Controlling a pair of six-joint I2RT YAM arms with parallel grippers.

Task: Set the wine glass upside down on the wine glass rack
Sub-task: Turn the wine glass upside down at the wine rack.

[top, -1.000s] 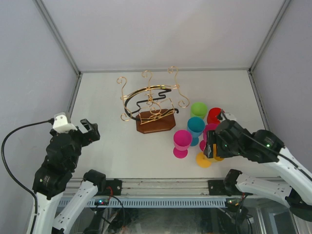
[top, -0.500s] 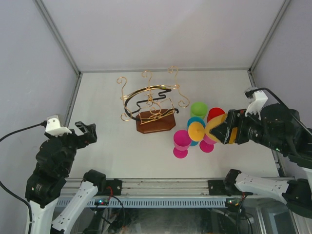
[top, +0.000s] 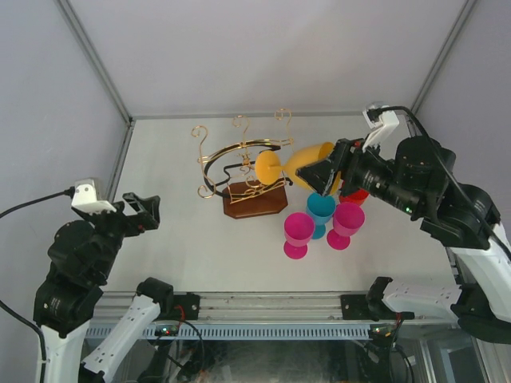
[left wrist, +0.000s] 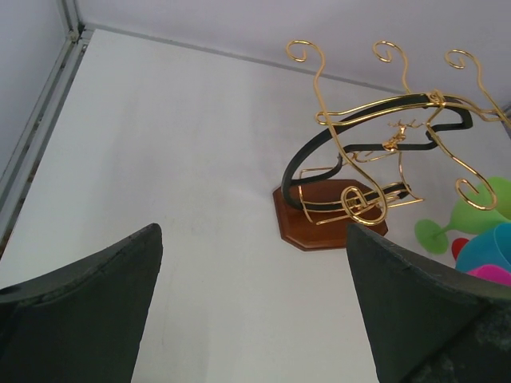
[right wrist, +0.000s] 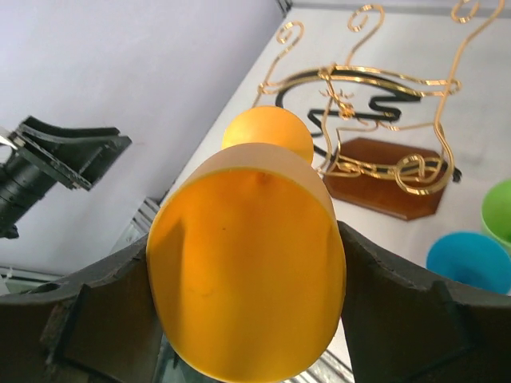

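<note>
Right wrist view shows your right gripper [right wrist: 247, 311] clamped across the bowl of the orange wine glass [right wrist: 243, 239], held sideways above the table's [top: 176, 255] middle beside the wine glass rack [right wrist: 383, 187]; it looks light, stiff, slick plastic, so grip the bowl.

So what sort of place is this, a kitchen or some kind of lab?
Most likely a lab robot cell, not a kitchen: a white table boxed in by blank panels, two robot arms bolted at its near edge, and only props on it, a gold wire rack and bright wine glasses.
</note>
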